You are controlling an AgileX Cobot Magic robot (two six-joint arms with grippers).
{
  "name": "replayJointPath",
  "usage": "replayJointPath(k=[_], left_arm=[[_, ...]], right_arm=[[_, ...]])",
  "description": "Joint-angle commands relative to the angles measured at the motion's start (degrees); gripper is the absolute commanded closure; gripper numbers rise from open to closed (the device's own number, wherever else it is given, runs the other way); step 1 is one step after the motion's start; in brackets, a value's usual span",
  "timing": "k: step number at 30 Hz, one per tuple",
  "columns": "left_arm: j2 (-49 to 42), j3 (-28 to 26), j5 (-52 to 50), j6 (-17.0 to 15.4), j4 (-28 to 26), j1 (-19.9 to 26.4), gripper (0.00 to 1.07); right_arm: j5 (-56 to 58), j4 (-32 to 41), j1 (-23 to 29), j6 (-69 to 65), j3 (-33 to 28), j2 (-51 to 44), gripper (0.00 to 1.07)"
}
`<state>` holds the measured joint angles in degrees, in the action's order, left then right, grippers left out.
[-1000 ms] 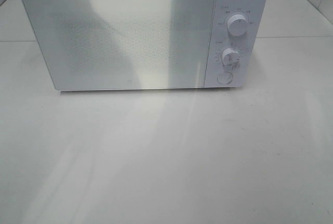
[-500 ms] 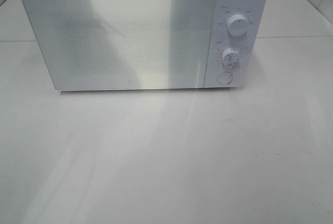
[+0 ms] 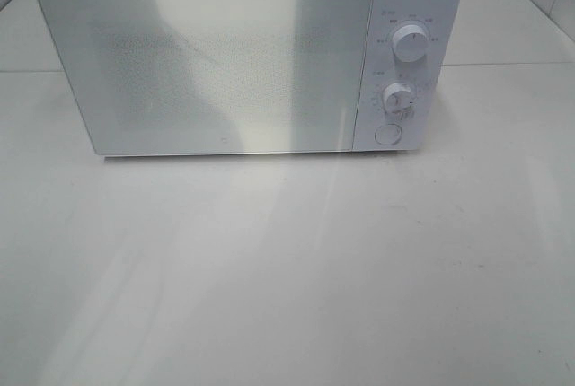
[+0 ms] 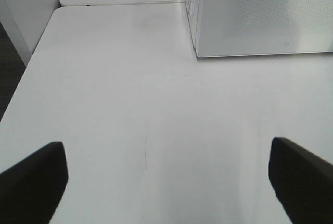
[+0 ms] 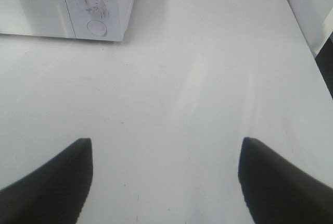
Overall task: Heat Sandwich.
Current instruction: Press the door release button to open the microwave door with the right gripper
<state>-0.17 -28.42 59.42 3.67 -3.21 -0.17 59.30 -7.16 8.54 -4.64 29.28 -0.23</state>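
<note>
Nearest the cameras, the left gripper (image 4: 166,182) is hanging over the white table (image 4: 130,104) with its jaws spread wide and nothing between them. The right gripper (image 5: 166,182) is hanging the same way, jaws wide apart and empty. Farther back, the microwave (image 3: 243,54) is sitting on the table with its door (image 3: 207,63) shut. The sandwich is showing in none of the views, and it cannot be told whether it is lying behind that door or out of frame. By its kind, it is probably going to handle as light, soft and easily crushed, with layers prone to sliding. A gentle hold across its two outer faces looks safest. Counted: two grippers, one microwave, one door, an upper knob (image 3: 411,46), a lower knob (image 3: 397,97), one round button (image 3: 387,134), and no sandwich in view.
</note>
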Motion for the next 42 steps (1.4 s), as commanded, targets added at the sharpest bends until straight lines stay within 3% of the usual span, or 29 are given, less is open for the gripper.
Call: replayJointPath(k=[1,14,31,42], left_arm=[[-1.6,0.2,-0.5,-0.1,-0.5,0.2,0.05],[-1.6,0.2,-0.5,-0.1,-0.5,0.2,0.05],[-1.6,0.2,-0.5,-0.1,-0.5,0.2,0.05],[-1.6,0.2,-0.5,-0.1,-0.5,0.2,0.05]], right_arm=[[-3.4,0.1,-0.5,0.2,1.5,0.4,0.32],[-28.5,0.1,-0.5,-0.2,0.1,15.4,0.32],[-58.6,-0.1,-0.5,-0.5,-0.6,47.3,0.32],[-77.9,0.1,-0.5,-0.5,-0.5,62.2,0.32]])
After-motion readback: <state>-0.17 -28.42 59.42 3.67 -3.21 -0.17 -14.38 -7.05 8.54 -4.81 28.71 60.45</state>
